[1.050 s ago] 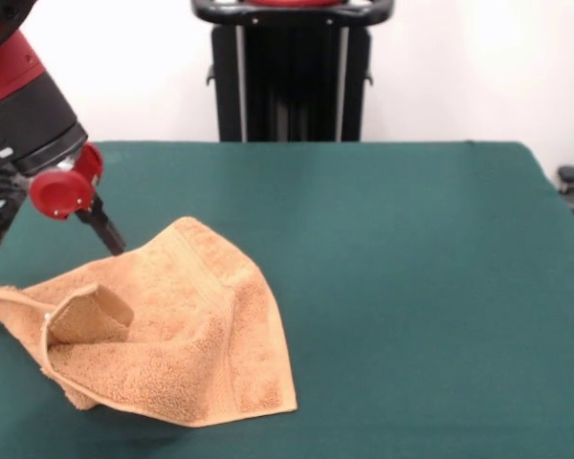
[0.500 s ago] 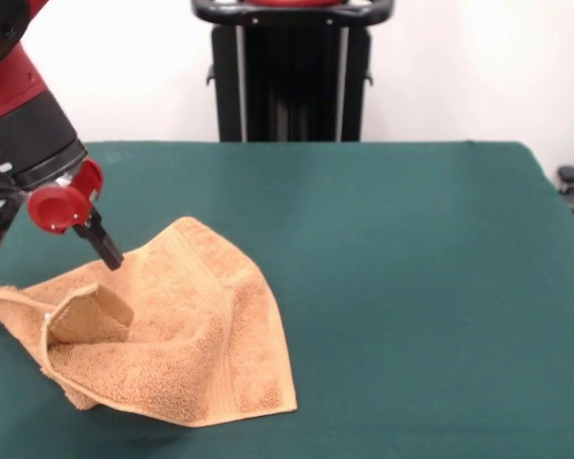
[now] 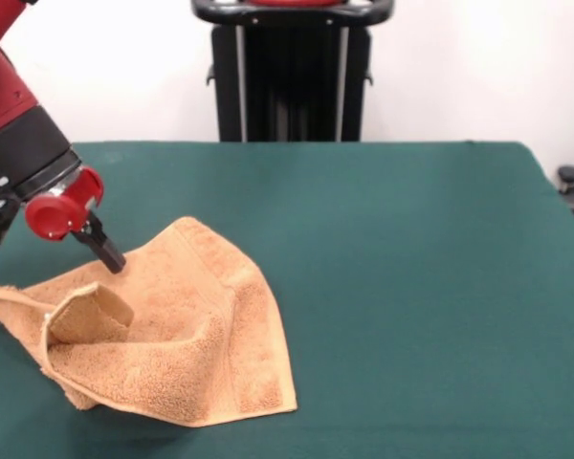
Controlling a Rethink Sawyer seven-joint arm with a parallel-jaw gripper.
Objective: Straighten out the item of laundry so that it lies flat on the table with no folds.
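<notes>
1. The orange-tan hand towel [image 3: 163, 335] lies crumpled at the left of the green table [image 3: 411, 287] — one corner folded over, a ridge through its middle.
2. My gripper [image 3: 113, 260] hangs just above the towel's far edge — my jaws are together.

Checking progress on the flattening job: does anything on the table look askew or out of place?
Yes. The towel is rumpled on the green table: one corner is folded back over itself at the left, and a raised ridge runs down its middle. The end effector sits at its far edge.
</notes>
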